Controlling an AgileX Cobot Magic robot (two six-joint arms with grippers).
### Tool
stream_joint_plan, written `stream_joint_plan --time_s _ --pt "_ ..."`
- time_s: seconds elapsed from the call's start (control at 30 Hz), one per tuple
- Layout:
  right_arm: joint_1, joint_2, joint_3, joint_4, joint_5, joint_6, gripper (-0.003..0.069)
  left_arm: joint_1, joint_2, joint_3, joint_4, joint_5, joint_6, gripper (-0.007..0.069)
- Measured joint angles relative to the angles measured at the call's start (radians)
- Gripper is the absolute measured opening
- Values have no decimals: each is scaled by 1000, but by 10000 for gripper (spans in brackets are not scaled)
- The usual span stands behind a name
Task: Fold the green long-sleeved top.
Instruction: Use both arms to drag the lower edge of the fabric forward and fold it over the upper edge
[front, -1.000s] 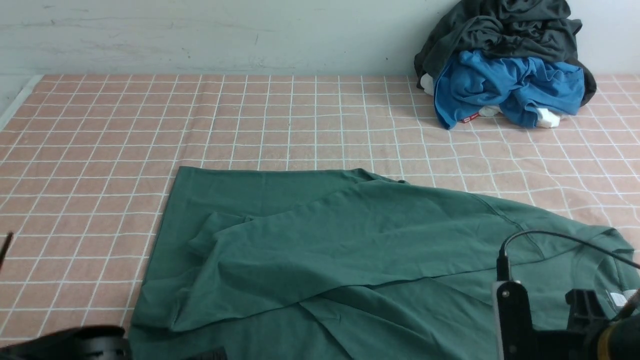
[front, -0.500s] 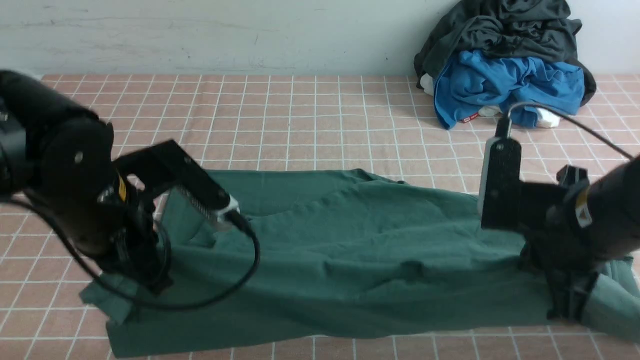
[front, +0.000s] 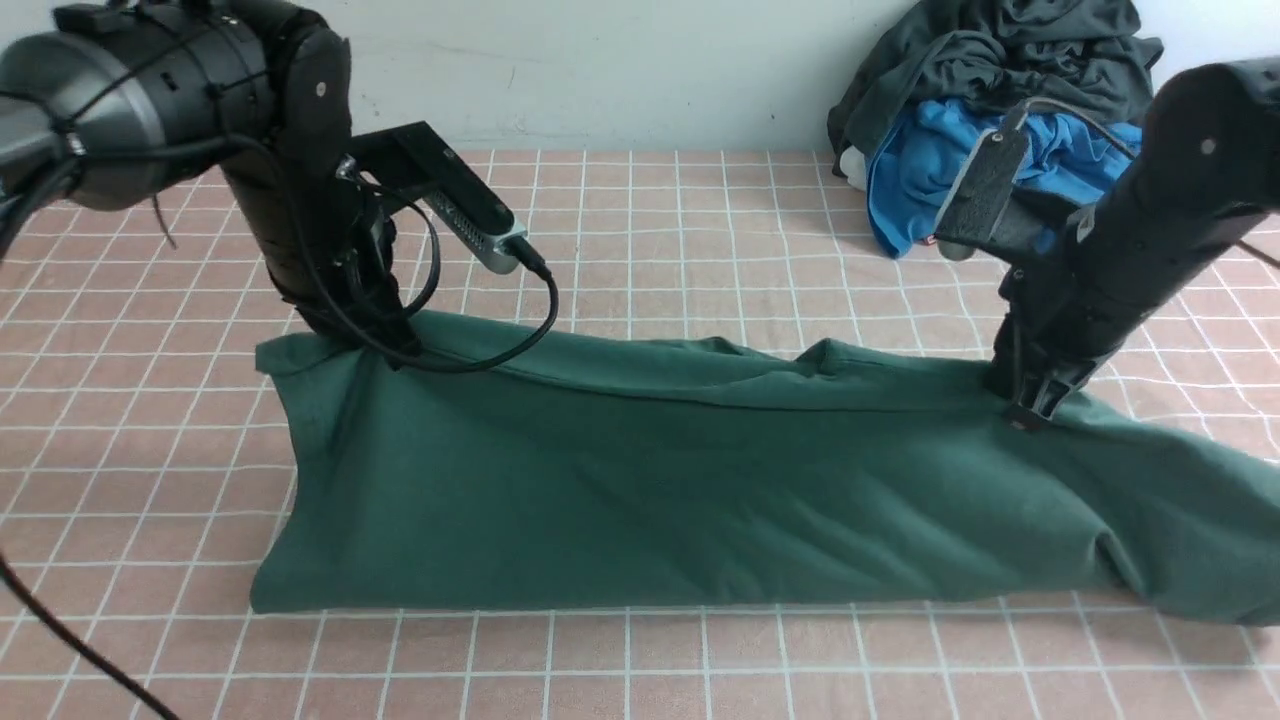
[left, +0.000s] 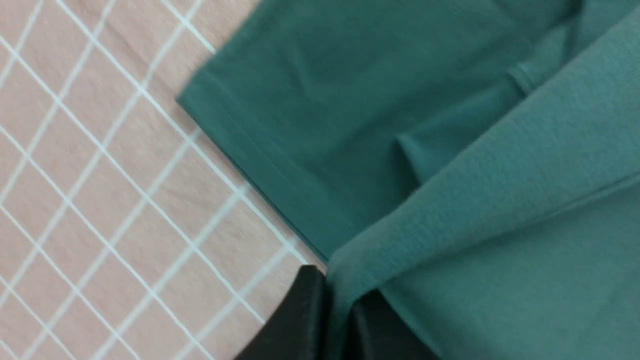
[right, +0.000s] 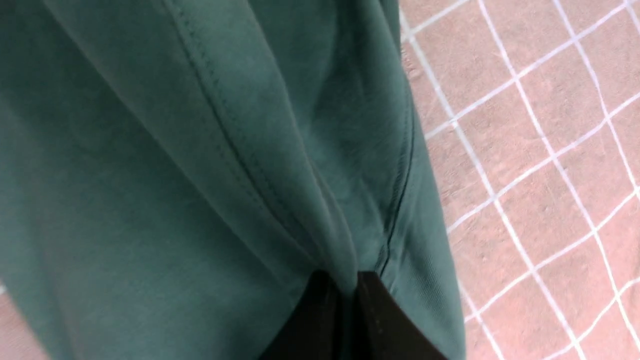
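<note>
I am midway through folding the large dark green cotton long-sleeved top (front: 680, 480) in half along its length. It lies across the middle of the pink, white-gridded cloth surface (front: 700, 230), with its right end running out towards the edge of the front view. The doubled crease faces me, and the upper layer slopes up to where I hold it on the far side.

My left claw (front: 395, 350) is clenched on the upper layer's far-left corner; the left wrist view shows the cloth nipped between the black fingers. My right claw (front: 1030, 410) is likewise clamped on a gathered ridge of fabric near the far-right end.

The lower layer's hem corner shows just past my left grip. I judge that the next move is to carry both ends a little further, lower them evenly so the edges meet, and only then let go. Uneven lowering could skew or wrinkle the fold.
</note>
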Motion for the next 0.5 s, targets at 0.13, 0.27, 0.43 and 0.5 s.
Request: stream_joint_plan --time_s 0.13,0.27,0.43,0.5 --pt "-11 82 -56 6 -23 -1 13 0 80 -73 37 -6 -1 20" --pt "-25 158 -108 6 -66 -1 25 4 151 -121 48 -52 -5 20" --pt "-39 220 -150 8 -123 1 83 12 213 -129 56 -124 -18 50" --pt "-44 234 -155 8 -140 14 125 17 230 -129 56 -147 -36 89"
